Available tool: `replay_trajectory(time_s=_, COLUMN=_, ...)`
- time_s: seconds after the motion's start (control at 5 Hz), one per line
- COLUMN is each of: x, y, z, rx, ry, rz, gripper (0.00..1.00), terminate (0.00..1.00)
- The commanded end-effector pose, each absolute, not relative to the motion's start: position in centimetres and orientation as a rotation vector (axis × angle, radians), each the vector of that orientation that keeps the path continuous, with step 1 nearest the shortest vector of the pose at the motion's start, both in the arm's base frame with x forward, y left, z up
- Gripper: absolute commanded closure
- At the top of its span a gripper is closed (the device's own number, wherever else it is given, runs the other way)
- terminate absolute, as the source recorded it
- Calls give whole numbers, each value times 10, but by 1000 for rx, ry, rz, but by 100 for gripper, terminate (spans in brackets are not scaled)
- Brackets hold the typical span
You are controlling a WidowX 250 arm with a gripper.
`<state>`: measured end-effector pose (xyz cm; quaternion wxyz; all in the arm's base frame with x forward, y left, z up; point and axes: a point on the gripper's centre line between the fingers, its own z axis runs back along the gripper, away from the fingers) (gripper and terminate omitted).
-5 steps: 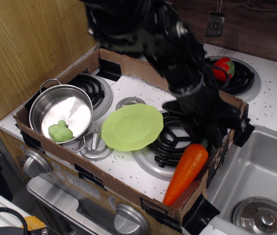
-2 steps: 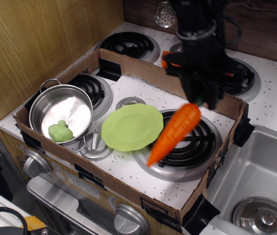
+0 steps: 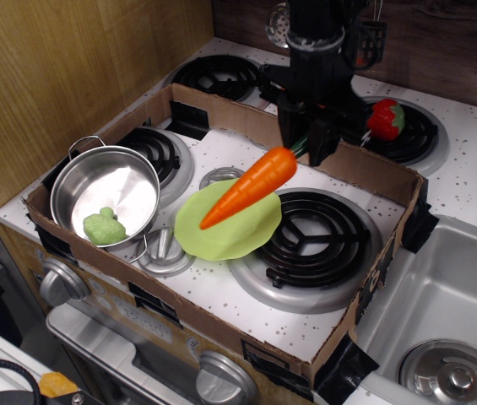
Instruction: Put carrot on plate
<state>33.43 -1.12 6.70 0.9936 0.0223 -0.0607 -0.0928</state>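
The long orange carrot point(image 3: 248, 186) hangs tilted in the air, its thick end up by my gripper point(image 3: 304, 143) and its tip pointing down-left over the plate. My black gripper is shut on the carrot's green stem end. The light green plate point(image 3: 236, 229) lies flat on the stove top inside the cardboard box, between the front left and front right burners. The carrot's tip is above the plate's left part; I cannot tell whether it touches.
A steel pot point(image 3: 107, 192) with a green toy inside stands at the left. A cardboard box wall point(image 3: 365, 278) rings the front burners. A red toy point(image 3: 383, 118) sits on the back right burner. A sink point(image 3: 449, 337) lies at the right.
My gripper lifted the carrot from the box's right front corner and carried it left; it now hangs over the plate instead of over the right burner.
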Motion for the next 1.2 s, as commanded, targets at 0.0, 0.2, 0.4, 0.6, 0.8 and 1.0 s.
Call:
replay_trajectory(time_s=0.0, x=344, y=-3, z=79, rx=127, ry=-176, rz=-162, gripper=100, terminate=0)
replay_trajectory(time_s=0.2, x=342, y=-2, z=72, rx=111, ry=-184, rz=-153, gripper=100, terminate=0)
replay_trajectory(time_s=0.4, x=343, y=-3, z=64, rx=83, ry=-185, rz=-149, gripper=100, terminate=0)
replay_trajectory(time_s=0.6, x=344, y=-5, z=58, rx=67, ry=-186, rz=-147, gripper=100, terminate=0)
replay_trajectory(time_s=0.8, x=347, y=-7, z=49, rx=29, ry=-183, rz=-140, gripper=100, terminate=0)
replay_trajectory(time_s=1.0, x=347, y=-8, z=46, rx=11, ry=-190, rz=-139, gripper=0, terminate=0)
